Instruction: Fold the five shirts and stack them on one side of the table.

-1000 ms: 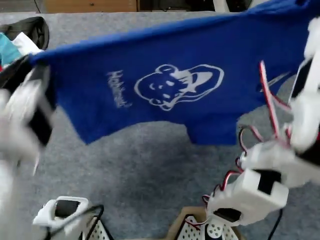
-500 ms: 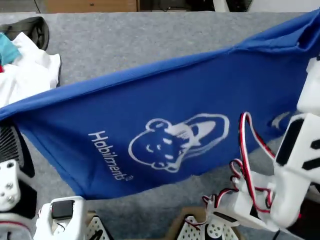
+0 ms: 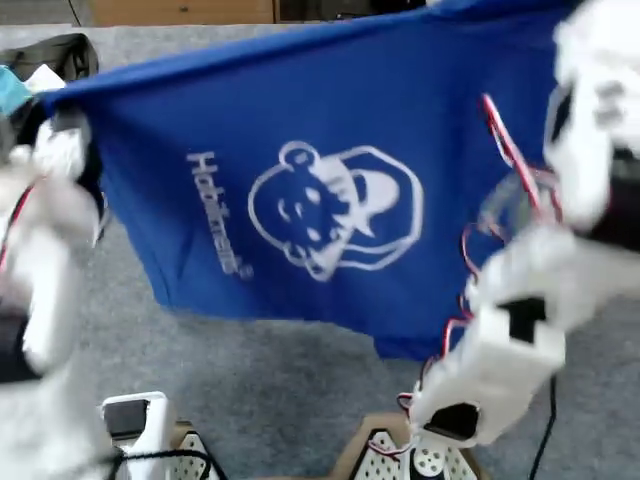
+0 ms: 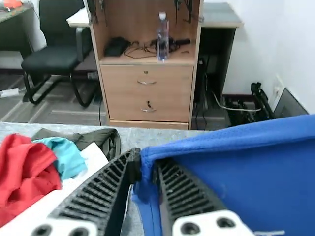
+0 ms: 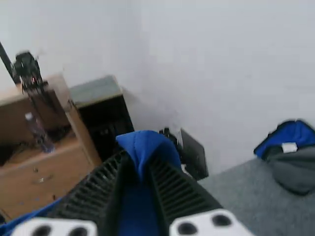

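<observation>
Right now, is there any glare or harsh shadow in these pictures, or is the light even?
High view: the blue shirt is evenly lit, with no glare on its white print and no hard shadow on the grey table below. Left wrist view: soft, even light on the wooden cabinet. Right wrist view: the white wall is bright and flat, without hot spots.

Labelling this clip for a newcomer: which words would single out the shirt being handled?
Over the grey table, the blue shirt hangs stretched between the left gripper and right gripper. Unlike the red, teal and white clothes piled nearby, it carries a white cartoon print.
</observation>
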Action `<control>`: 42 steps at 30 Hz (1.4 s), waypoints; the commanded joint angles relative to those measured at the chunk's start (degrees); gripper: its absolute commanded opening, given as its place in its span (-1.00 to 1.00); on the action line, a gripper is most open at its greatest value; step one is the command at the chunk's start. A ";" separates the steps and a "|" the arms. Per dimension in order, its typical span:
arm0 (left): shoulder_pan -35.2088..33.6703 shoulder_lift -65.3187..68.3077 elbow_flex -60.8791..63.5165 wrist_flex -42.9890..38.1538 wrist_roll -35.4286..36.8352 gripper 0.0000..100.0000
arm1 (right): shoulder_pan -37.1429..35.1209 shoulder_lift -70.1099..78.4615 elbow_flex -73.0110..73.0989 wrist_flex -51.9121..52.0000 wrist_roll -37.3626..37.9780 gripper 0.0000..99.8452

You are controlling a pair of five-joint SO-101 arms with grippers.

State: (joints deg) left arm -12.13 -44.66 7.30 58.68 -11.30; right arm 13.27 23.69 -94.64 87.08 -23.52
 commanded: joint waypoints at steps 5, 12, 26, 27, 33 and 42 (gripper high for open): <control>-0.44 8.04 26.29 -36.31 0.09 -0.96 | -3.56 23.25 -0.75 -14.86 0.44 -0.99; -0.79 26.24 24.00 -43.60 0.00 -0.96 | -4.18 31.34 -0.75 -28.92 0.26 -0.99; -4.48 50.07 -8.09 -32.70 6.51 -0.96 | -4.00 25.45 -0.84 -39.82 2.73 -0.99; -4.84 50.15 -9.58 -30.95 6.59 -0.96 | -4.09 25.27 -0.84 -40.88 3.96 -0.99; -5.45 48.48 -16.26 -23.38 6.86 -0.96 | -4.09 25.89 -0.13 -49.05 10.55 -0.99; -5.36 49.71 -15.30 -19.96 6.51 -0.96 | -2.95 31.52 -0.84 -43.52 14.77 -0.99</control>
State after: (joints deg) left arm -12.31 5.54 -7.12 36.88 -5.05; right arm 8.44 55.69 -94.29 40.57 -9.54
